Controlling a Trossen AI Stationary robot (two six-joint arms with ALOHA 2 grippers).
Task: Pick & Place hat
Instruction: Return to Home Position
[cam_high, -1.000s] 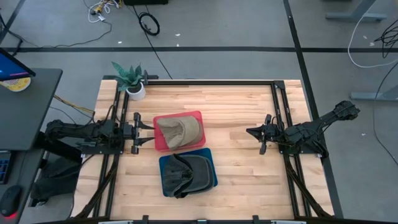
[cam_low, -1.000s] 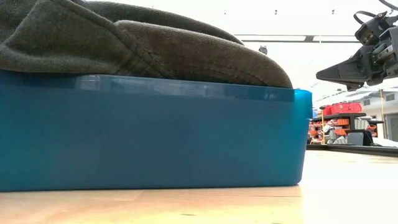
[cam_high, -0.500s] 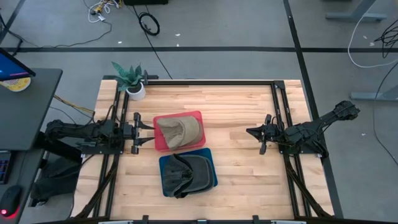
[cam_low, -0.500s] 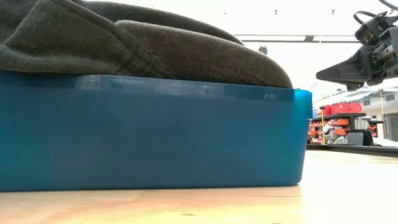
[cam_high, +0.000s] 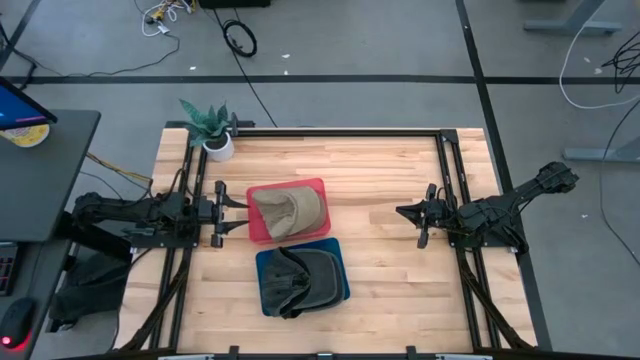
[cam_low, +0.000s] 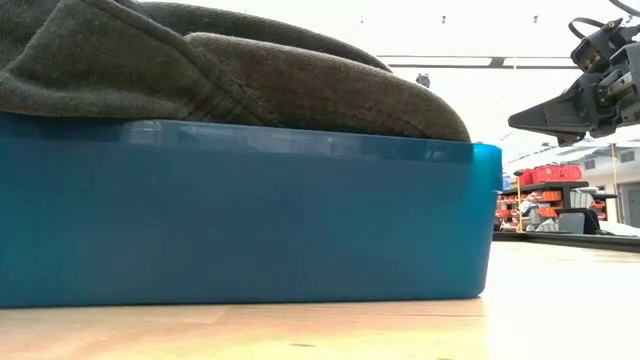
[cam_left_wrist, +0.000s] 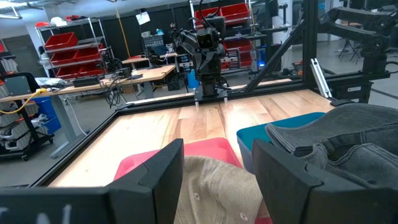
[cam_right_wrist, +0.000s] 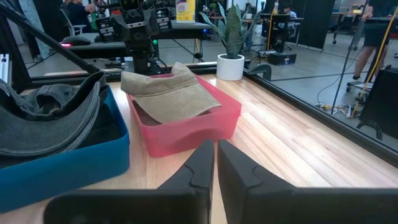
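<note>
My left claw (cam_high: 243, 213) stands spread open and empty at the left edge of the pink bin (cam_high: 288, 184). My right claw (cam_high: 404, 211) is pinched closed on nothing, well apart over the wooden table (cam_high: 385, 265). The brown cap (cam_high: 290, 212) lies in the pink bin. The dark grey cap (cam_high: 308, 272) fills the blue bin (cam_low: 250, 220) just beside it.
</note>
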